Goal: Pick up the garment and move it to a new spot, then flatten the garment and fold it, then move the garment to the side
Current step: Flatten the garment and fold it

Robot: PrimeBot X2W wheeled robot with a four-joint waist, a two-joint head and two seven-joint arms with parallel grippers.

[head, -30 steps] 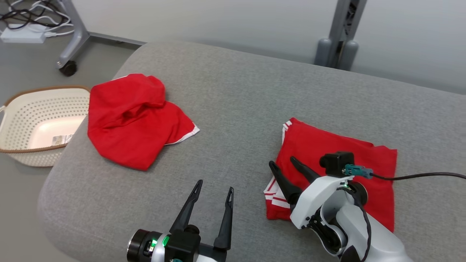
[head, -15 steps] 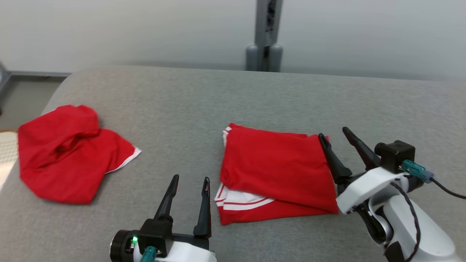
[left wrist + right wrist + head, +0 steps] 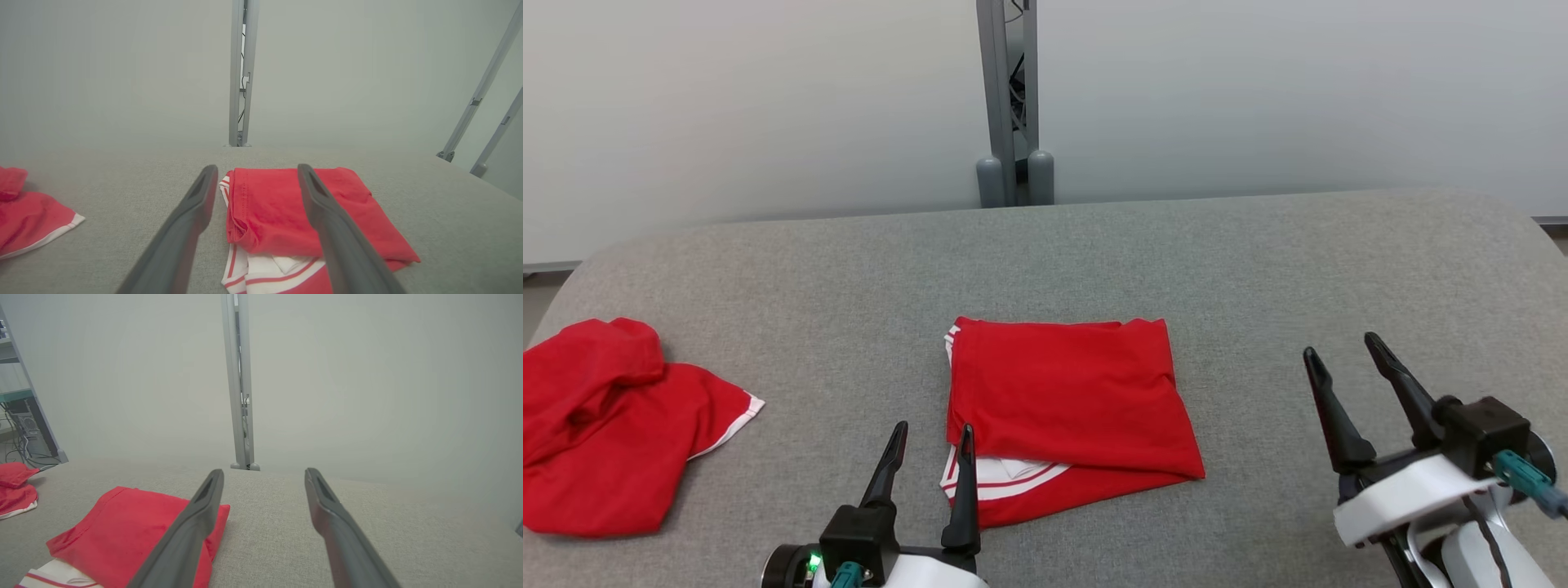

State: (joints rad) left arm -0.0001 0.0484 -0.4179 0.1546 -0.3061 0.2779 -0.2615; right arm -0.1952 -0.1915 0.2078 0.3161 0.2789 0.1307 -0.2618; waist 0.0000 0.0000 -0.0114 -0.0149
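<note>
A folded red garment (image 3: 1070,408) with white-striped trim lies flat in the middle of the grey padded surface (image 3: 1258,269); it also lies ahead of the fingers in the left wrist view (image 3: 286,212) and at the lower left of the right wrist view (image 3: 130,535). My left gripper (image 3: 931,433) stands open at the garment's near-left corner, holding nothing. My right gripper (image 3: 1343,351) is open and empty, well to the right of the garment over bare surface.
A second red garment (image 3: 605,425), crumpled with a white hem, lies at the left edge of the surface. A grey post (image 3: 1009,98) stands behind the far edge against a pale wall. Bare surface stretches to the right and behind the folded garment.
The head camera has swung right, shifting the whole scene left. My right gripper has come off the folded garment and now stands apart to its right. The basket has left the view.
</note>
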